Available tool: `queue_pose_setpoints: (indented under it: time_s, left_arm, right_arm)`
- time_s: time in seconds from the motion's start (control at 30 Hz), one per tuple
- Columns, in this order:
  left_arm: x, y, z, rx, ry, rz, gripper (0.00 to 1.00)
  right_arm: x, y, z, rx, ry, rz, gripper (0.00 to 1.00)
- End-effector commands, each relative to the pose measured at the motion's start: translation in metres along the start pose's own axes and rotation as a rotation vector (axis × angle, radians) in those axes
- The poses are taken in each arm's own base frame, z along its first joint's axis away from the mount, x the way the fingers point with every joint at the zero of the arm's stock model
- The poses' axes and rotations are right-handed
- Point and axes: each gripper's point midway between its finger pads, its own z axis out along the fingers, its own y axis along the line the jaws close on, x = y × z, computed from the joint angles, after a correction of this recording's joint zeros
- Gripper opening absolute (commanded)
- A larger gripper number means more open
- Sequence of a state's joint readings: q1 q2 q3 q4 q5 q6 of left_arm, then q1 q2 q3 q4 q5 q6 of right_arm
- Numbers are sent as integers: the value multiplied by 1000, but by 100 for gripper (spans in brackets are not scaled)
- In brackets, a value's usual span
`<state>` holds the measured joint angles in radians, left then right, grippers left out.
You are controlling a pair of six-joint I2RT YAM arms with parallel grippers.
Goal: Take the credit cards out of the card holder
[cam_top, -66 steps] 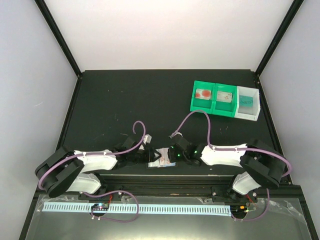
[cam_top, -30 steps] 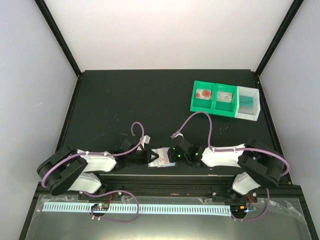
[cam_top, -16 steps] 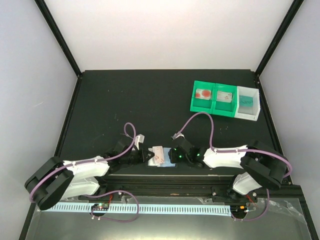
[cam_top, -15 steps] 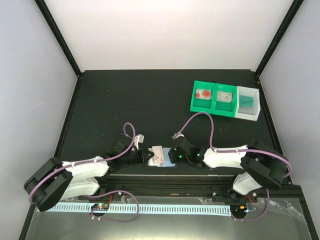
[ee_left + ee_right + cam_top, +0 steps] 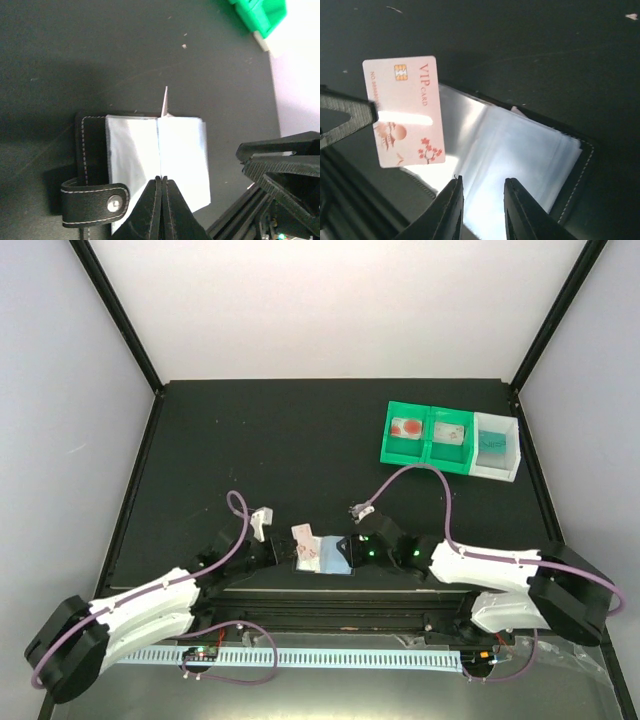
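Observation:
The black card holder lies open on the mat near the front edge, its clear inner sleeves spread out. Its snap strap sticks out to one side. My left gripper is shut on a pale pink credit card marked VIP. The card stands clear of the sleeves, edge-on in the left wrist view, and one left finger shows beside it. My right gripper hangs just above the sleeves, open by a narrow gap with nothing between its fingers. From above, the card stands at the holder's left.
A green-and-white three-compartment tray stands at the back right with small items in it; its corner shows in the left wrist view. The table's metal front rail runs just in front of both grippers.
The left arm has drawn back to the left with the pink card, which now stands free of the sleeves. The right gripper's jaws have widened over the holder.

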<state>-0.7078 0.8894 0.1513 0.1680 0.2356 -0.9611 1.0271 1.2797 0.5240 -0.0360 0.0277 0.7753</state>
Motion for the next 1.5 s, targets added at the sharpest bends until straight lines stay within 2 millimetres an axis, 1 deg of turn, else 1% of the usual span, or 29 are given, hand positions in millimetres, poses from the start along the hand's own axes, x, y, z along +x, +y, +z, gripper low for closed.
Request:
queue_pose_setpoints:
  time_s: [0.0,0.13,0.2,0.3,0.37,0.43,0.53,0.63,0.77,0.83,0.87,0.9,0.97,1.03,1.07,1.13,1.27,1.3,1.37,1.47]
  left_arm:
    - [-13,-10,-12,34,-70,-18,2]
    - [-21,-38,-27,154,-107,-28,2]
    - [-25,-50,-36,216,-130,-36,2]
    - [-29,-62,-47,269,-151,-45,2]
    - [-29,-70,-53,307,-157,-48,2]
    - [-29,-77,-57,344,-155,-62,2]
    - [-29,-84,-62,393,-156,-78,2]
    - [-30,-91,-66,438,-156,-90,1]
    - [-30,-97,-68,473,-150,-100,2]
    - [-29,-98,-68,485,-146,-108,2]
    - [-28,-98,-69,491,-143,-114,2]
    - [-28,-98,-69,498,-143,-117,1]
    - [-28,-98,-69,503,-140,-122,2]
    - [-27,-97,-69,501,-139,-123,2]
    - [-27,-97,-69,498,-137,-122,4]
    - [-26,-96,-69,494,-136,-118,12]
    - [-23,-94,-71,476,-135,-75,38]
    - [-22,-94,-72,471,-135,-59,42]
    - [-17,-92,-72,457,-119,-33,48]
    - [-9,-93,-76,473,-93,20,53]
  right_arm:
    - [-2,25,-13,-143,-14,5,26]
    - [-8,54,-23,-295,-16,51,33]
    - [-12,68,-28,-369,-18,91,36]
    - [-19,85,-36,-471,-35,152,42]
    - [-25,94,-42,-532,-51,197,44]
    - [-29,100,-46,-577,-59,232,47]
    - [-34,108,-52,-637,-72,271,54]
    - [-40,112,-54,-658,-77,301,54]
    - [-43,113,-55,-668,-87,334,54]
    - [-46,114,-56,-674,-97,339,51]
    - [-47,115,-57,-678,-102,337,47]
    - [-48,115,-58,-682,-106,333,42]
    - [-49,115,-59,-683,-114,325,26]
    - [-48,114,-60,-679,-120,314,13]
    - [-47,113,-61,-679,-120,305,9]
    - [-44,113,-62,-680,-118,276,1]
    - [-34,115,-71,-692,-109,153,1]
    - [-29,116,-72,-695,-96,109,1]
    - [-19,114,-76,-689,-76,27,1]
    - [-3,113,-86,-719,-43,-63,1]
